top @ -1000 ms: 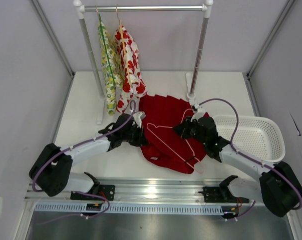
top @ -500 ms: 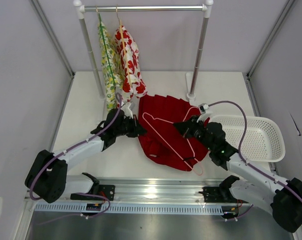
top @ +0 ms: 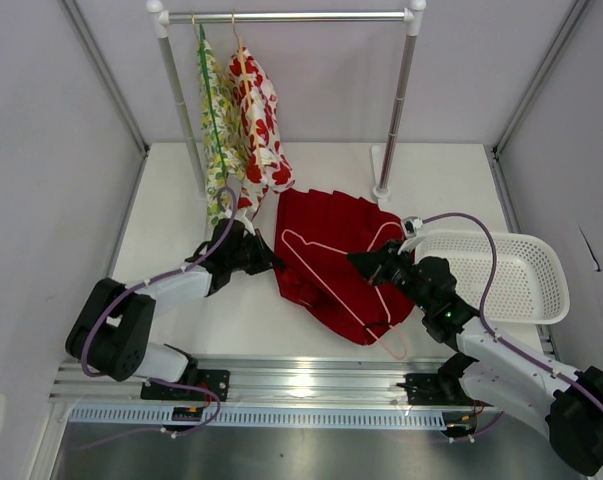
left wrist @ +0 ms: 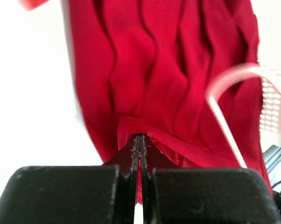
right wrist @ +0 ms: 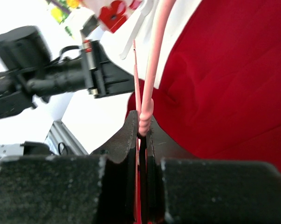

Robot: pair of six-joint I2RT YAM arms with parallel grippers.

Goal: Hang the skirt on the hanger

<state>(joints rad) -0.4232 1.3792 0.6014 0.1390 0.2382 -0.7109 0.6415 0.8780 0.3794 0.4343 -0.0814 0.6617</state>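
The deep red pleated skirt lies on the white table in front of the rack. In the left wrist view the skirt fills most of the frame. The pale pink wire hanger is held slanted above it. My left gripper is shut on the skirt's left edge, and the left gripper shows a fold of red cloth pinched between its tips. My right gripper is shut on the hanger; the right gripper clamps the hanger at its twisted neck, above the skirt.
A clothes rack stands at the back with a yellow-green floral garment and a white garment with red prints hanging on it. A white plastic basket sits at the right, beside my right arm.
The hanger's left corner and the skirt's left edge have shifted up and left, toward the rack. Both arms have changed pose and both grips have held.
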